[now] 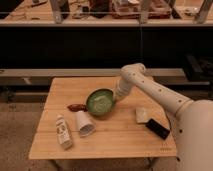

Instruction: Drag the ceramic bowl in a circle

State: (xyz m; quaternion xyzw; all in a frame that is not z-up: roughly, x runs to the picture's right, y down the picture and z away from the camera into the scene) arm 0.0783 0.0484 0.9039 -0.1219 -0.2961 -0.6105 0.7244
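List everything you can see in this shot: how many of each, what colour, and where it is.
Sides are as seen in the picture.
Table: one, light wood, centre of view.
Ceramic bowl: one, green, middle of the table.
Paper cup: one, white, on its side, front-left of the bowl.
Bottle: one, white, lying near the front-left corner.
Small object: one, brown, just left of the bowl.
Block: one, pale, right of the bowl.
Flat object: one, black, near the right front edge.
Arm: one, white, reaching in from the right.
Gripper: one, at the bowl's right rim.
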